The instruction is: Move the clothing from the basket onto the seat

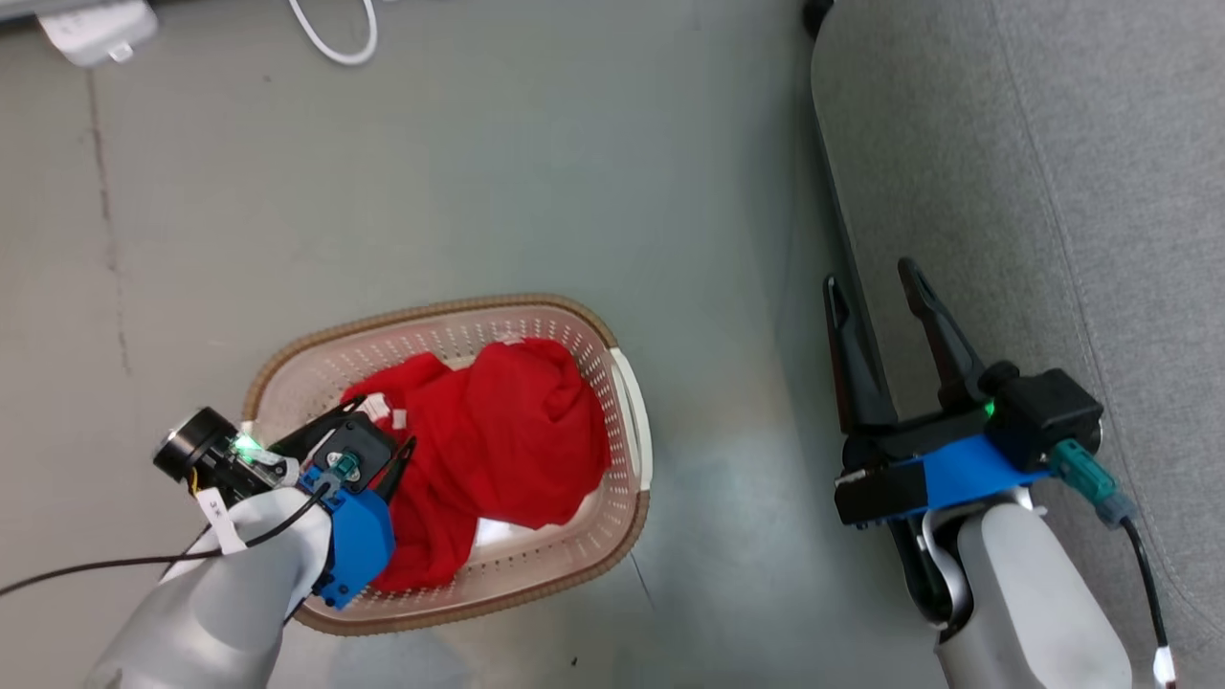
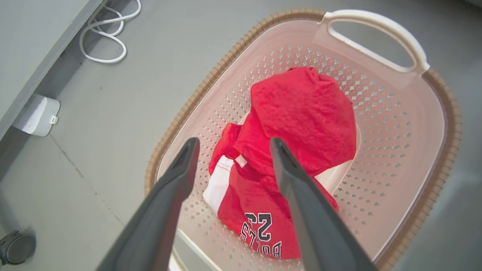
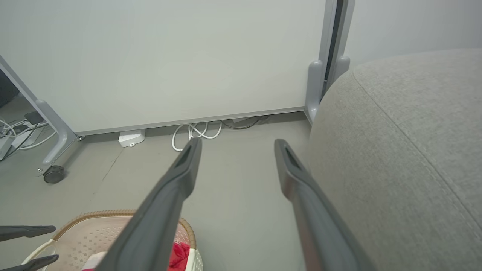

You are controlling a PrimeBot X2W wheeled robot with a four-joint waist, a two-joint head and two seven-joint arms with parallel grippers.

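Left gripper (image 2: 234, 142) hung wide open, empty, over crumpled red clothing (image 2: 301, 113) heaped in basket (image 2: 448, 124); white trim, black numerals showed.

clothing (image 1: 498, 450) lies in the basket (image 1: 627, 421), left of the seat (image 1: 1053, 191).

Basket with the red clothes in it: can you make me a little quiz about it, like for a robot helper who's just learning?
1. True or false: the clothing already lies on the seat.
2. Pick one. The left pincer is: A) shut on a sock, B) open over the basket, C) lying flat on a table.
3. Fill in the gap: the right pincer is open, close beside the grey ____.

Key: 1 false, since the clothing is in the basket; 2 B; 3 seat.
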